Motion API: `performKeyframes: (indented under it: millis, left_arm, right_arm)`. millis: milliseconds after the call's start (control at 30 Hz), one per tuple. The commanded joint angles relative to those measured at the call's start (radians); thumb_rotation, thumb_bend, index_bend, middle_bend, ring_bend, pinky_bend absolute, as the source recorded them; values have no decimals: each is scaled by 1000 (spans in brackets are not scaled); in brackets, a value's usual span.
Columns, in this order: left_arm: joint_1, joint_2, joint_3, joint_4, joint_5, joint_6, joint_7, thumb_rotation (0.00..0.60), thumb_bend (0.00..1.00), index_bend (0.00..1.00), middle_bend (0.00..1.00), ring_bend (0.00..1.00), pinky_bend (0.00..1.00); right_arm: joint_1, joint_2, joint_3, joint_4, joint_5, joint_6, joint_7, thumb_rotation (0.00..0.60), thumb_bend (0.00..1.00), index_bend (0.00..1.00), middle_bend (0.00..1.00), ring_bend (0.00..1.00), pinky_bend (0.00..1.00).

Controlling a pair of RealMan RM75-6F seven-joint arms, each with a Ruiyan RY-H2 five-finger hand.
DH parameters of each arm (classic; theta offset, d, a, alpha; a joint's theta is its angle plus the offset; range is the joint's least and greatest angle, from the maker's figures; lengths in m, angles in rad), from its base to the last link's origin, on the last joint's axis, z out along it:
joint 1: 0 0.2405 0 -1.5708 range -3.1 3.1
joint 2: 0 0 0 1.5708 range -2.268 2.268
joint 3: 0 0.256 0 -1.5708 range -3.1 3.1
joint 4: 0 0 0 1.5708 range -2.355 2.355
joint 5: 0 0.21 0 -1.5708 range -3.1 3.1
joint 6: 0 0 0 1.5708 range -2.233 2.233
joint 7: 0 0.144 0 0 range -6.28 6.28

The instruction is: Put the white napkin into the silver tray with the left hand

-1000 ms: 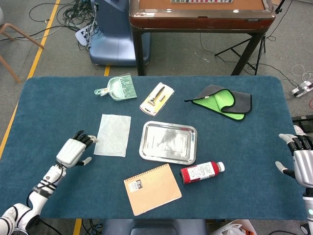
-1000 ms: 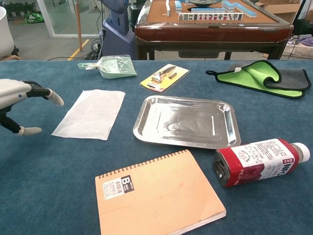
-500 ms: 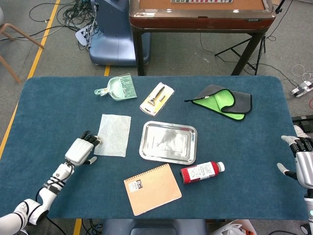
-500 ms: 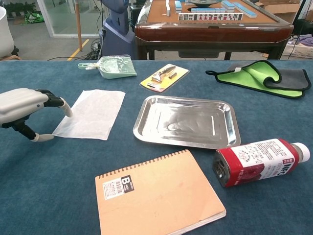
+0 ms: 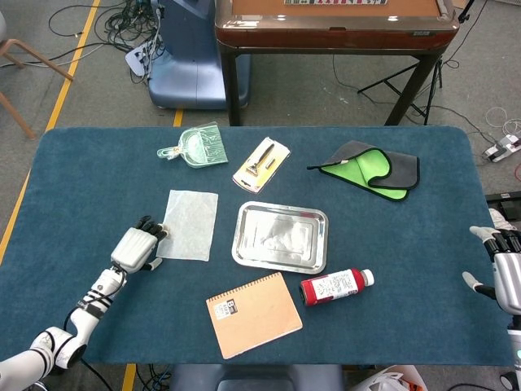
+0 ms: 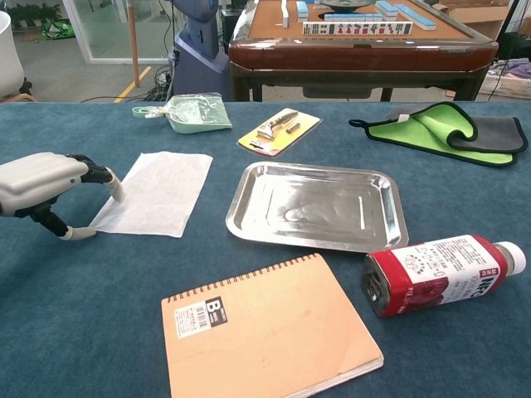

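Left hand at white napkin's near-left corner, fingers apart, fingertips touching its edge, nothing gripped.
Napkin lies flat left of tabletop centre, just left of silver tray; right hand spread at right edge.

The left hand lies low at the near left corner of the white napkin, fingertips on its edge and thumb against the corner. The right hand hovers well apart from it, fingers spread, holding nothing.
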Motion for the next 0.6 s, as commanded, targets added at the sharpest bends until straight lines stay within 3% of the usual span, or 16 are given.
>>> performKeyframes:
  millis: [33, 600]
  left_arm:
    - [-2, -4, 2, 5, -4, -4, -1, 600, 227, 342, 248, 214, 95]
    - [-14, -19, 0, 30, -31, -14, -1, 600, 228, 343, 248, 214, 95]
  right_arm:
    - [-2, 0, -1, 0, 0, 2, 1, 600, 79, 243, 262, 194, 188]
    - [-15, -1, -4, 8, 2, 11, 15, 600, 79, 243, 262, 194, 189]
